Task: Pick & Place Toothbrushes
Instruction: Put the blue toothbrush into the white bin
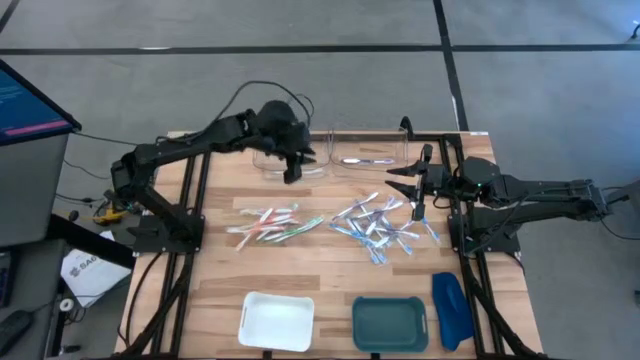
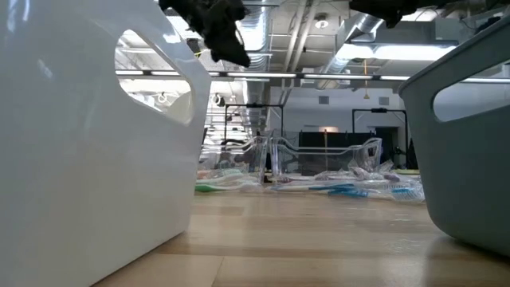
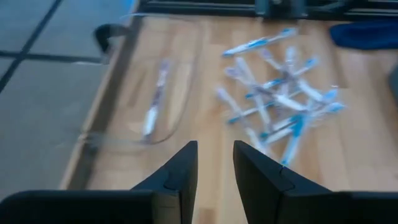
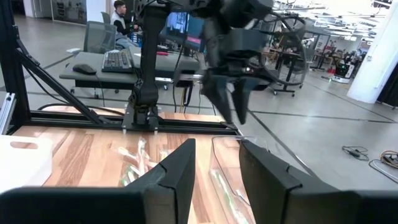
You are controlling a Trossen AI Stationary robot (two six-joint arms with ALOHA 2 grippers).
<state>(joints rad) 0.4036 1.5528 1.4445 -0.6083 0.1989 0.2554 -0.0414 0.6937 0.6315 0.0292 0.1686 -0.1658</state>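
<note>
Two heaps of toothbrushes lie on the wooden table: pink, green and white ones (image 1: 268,222) and blue, clear-wrapped ones (image 1: 385,225) (image 3: 280,106). Two clear trays stand at the far edge. The right one (image 1: 370,150) holds a single toothbrush (image 1: 365,160) (image 3: 154,102). My left gripper (image 1: 293,168) (image 3: 214,167) hangs open and empty above the left clear tray (image 1: 270,160), and also shows in the right wrist view (image 4: 236,99). My right gripper (image 1: 415,190) (image 4: 214,174) hovers open and empty, pointing level, over the far right edge of the blue heap.
A white bin (image 1: 277,320) (image 2: 80,119) and a teal bin (image 1: 390,323) (image 2: 470,135) stand at the near edge. A dark-blue oblong object (image 1: 450,308) lies right of them. Bare wood lies between the heaps and the bins. A person sits at a desk (image 4: 121,18) beyond the table.
</note>
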